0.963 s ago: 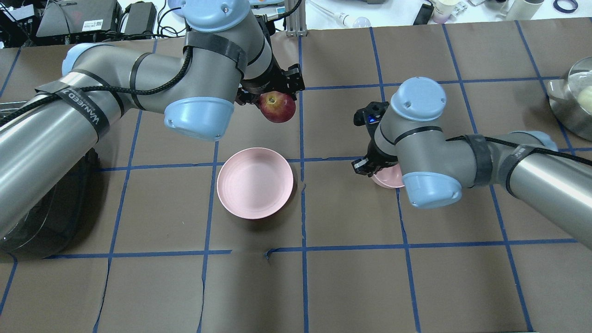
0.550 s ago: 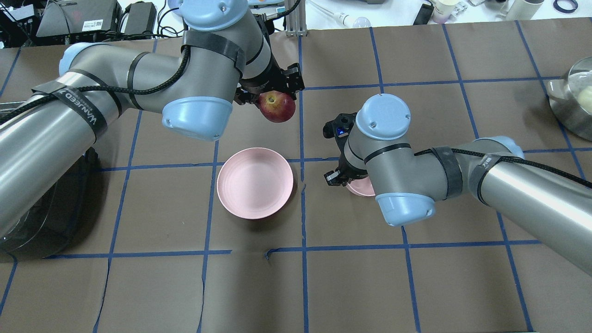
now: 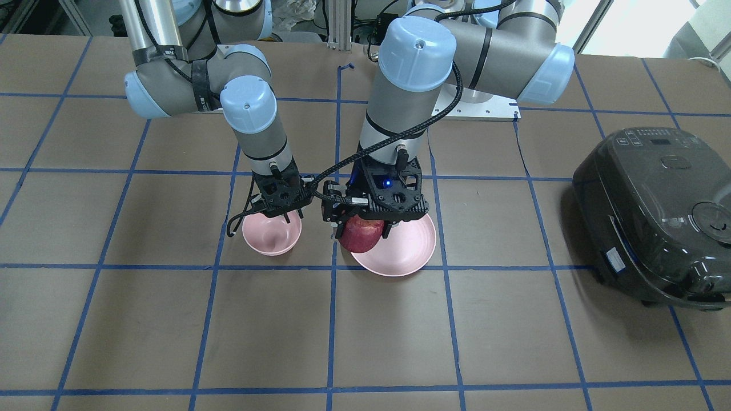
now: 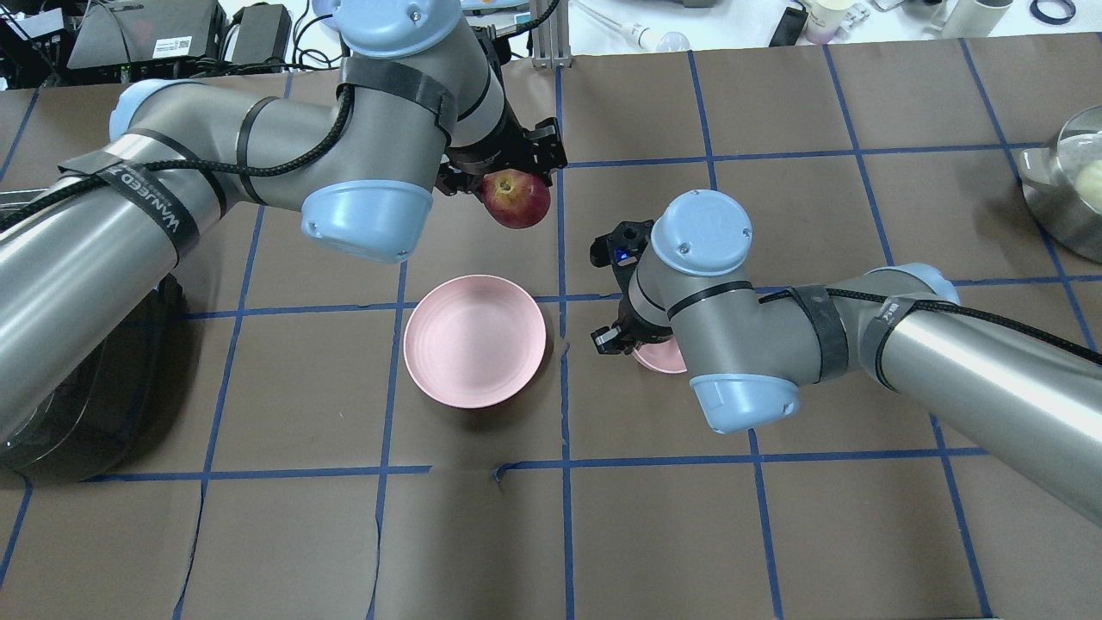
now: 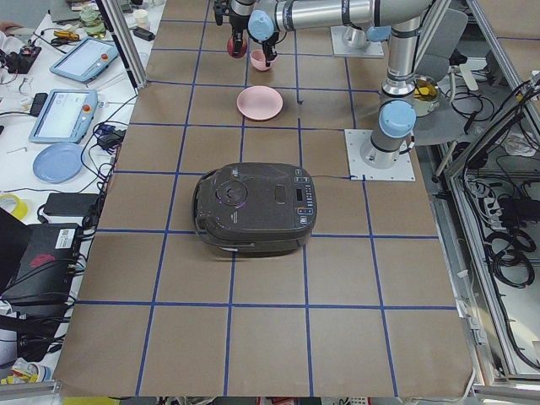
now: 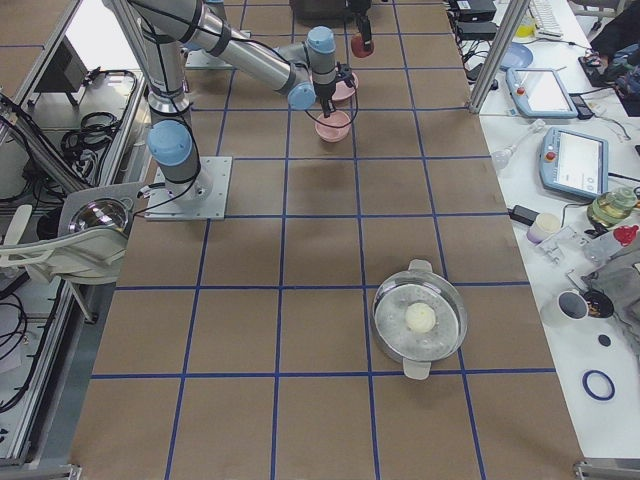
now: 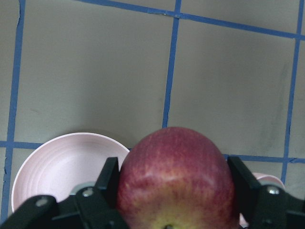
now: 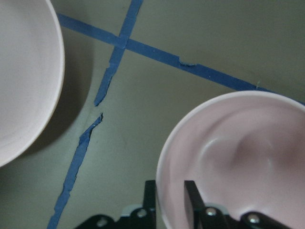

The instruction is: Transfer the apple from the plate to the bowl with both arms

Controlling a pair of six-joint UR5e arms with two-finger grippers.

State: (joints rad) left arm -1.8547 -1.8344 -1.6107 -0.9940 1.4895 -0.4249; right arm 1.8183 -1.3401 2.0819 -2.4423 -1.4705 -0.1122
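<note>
The pick-up from the plate (image 4: 475, 340) seems finished: the left gripper (image 3: 368, 220) holds the apple (image 7: 176, 176) in the air with its jaws closed on both sides of the fruit, and the plate lies bare under and beside it. The right gripper (image 8: 170, 202) is opening its narrow jaws to let go of the rim of the bowl (image 8: 248, 152), one finger inside and one outside, just beside the plate; whether the bowl is lifted off the surface cannot be told. The next move probably calls for bringing bowl and apple into one line and then releasing low, with careful centring, because the bowl is hardly wider than the fruit. The table (image 4: 654, 534) is covered with brown paper under a blue tape grid; a dark rice cooker (image 3: 657, 217) and a metal pot (image 6: 420, 320) stand well apart.
</note>
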